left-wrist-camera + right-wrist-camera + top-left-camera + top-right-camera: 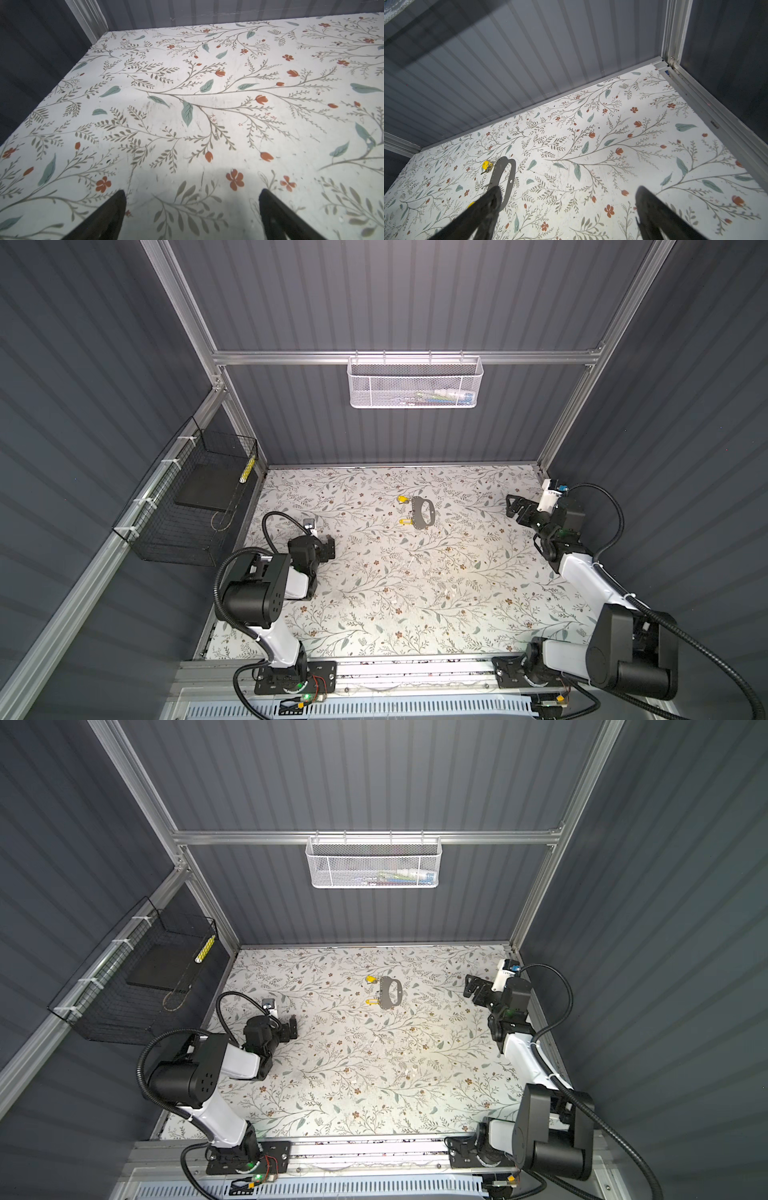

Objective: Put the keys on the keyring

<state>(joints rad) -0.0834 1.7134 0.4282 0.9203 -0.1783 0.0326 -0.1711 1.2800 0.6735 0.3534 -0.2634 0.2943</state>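
Note:
The keyring [415, 512] [383, 992], a flat dark grey oval loop, lies on the floral table [395, 593] toward the back middle. Two yellow keys lie just left of it: one by its far end [401, 499] [370, 979], one by its near end [402, 522] [369, 1001]. My left gripper [330, 547] [294, 1027] [192, 191] hovers open over bare table, well left of them. My right gripper [512, 506] [469, 986] [569, 187] is open at the right, pointing toward the keyring [512, 172]. In the right wrist view one key [485, 164] shows; the other key [471, 204] peeks from behind a finger.
A white mesh basket [415, 383] hangs on the back rail, above the table. A black wire basket [195, 497] is fixed to the left wall beside the left arm. Grey panel walls and aluminium frame posts [675, 31] close in three sides.

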